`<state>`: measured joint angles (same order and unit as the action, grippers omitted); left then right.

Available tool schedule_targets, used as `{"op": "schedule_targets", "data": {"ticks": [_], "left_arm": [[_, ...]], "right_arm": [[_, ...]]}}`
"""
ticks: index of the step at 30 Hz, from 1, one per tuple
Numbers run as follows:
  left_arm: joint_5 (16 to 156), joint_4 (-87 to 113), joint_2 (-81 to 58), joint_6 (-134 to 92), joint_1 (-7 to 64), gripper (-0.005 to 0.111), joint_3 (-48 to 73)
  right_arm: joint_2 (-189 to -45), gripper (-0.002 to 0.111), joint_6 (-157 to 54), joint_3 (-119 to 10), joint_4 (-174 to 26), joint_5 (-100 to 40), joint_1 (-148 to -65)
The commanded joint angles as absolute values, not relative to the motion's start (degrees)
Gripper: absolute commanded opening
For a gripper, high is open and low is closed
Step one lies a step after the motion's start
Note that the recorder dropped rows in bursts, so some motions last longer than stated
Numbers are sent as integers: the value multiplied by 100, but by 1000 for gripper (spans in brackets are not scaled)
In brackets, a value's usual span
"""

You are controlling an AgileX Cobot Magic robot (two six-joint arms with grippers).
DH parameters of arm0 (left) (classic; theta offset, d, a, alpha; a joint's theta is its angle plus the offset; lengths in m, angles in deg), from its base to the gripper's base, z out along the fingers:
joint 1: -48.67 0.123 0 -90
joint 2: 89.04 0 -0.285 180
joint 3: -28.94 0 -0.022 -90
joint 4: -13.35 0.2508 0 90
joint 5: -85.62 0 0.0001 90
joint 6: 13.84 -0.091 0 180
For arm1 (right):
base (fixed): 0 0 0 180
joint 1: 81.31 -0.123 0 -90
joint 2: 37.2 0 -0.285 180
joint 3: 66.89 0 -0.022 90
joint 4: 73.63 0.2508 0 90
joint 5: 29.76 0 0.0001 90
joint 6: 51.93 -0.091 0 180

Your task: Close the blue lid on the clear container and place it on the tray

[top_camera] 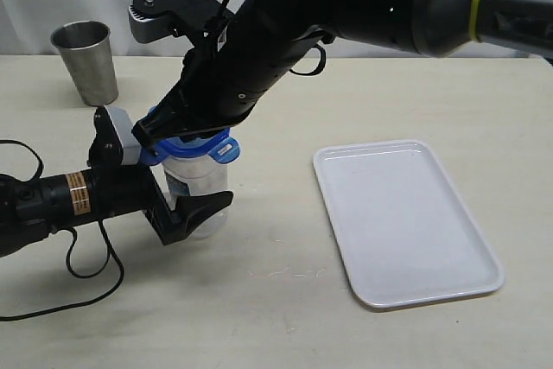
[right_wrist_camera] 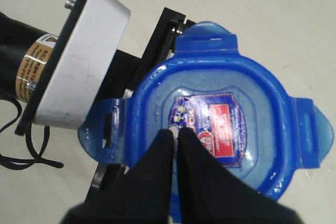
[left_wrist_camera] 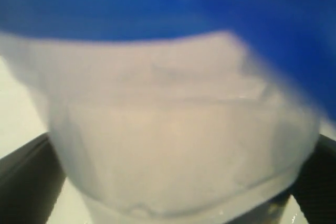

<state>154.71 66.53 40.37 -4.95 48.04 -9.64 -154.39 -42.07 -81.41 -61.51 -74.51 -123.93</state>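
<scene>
Left gripper point(top_camera: 200, 206) at lower left of the frame, jaws spread wide either side of the clear container point(top_camera: 194, 181), which stands upright on the table point(top_camera: 259, 317); whether it's a real squeeze or just bracing, can't tell. Blue lid point(right_wrist_camera: 226, 119) sits on the container's mouth with its flaps sticking out, so it looks unlatched. Right gripper point(right_wrist_camera: 176, 136), fingers pinched together and holding nothing, presses its tip on the lid by the sticker point(right_wrist_camera: 218, 124). To seat the lid well, push straight down and centred so the tall container doesn't tip out of the left jaws, then work each flap. Tray point(top_camera: 406, 239) lies well apart at right. Steel cup point(top_camera: 86, 62) upper left, not part of this.
</scene>
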Motion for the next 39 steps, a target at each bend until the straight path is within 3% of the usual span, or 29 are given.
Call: {"op": "schedule_targets", "data": {"ticks": [1,16,19,27,36,38,39], "left_arm": [[15558,6220,4037,-505,4674,105,-921],[15001,5721,4037,-482,4199,102,-674],[14920,5721,4037,-482,4199,82,-674],[14798,6432,4037,-482,4199,0,-685],[14980,6512,4037,315,4211,0,-685],[15102,6666,4037,293,4211,0,-685],[15178,6781,4037,265,4211,0,-685]], "right_arm": [[-15502,4,-4227,-8092,-6246,-7766,-12398],[-15502,4,-4227,-8092,-6246,-7766,-12398],[-15502,4,-4227,-8092,-6246,-7766,-12398],[-15502,4,-4095,-8092,-6246,-7765,-12398],[-14769,4,-3124,-8092,-6253,-7807,-12398],[-14499,11,-2807,-8092,-6253,-7912,-12398],[-14342,22,-2425,-8092,-6280,-8059,-12398]]}}
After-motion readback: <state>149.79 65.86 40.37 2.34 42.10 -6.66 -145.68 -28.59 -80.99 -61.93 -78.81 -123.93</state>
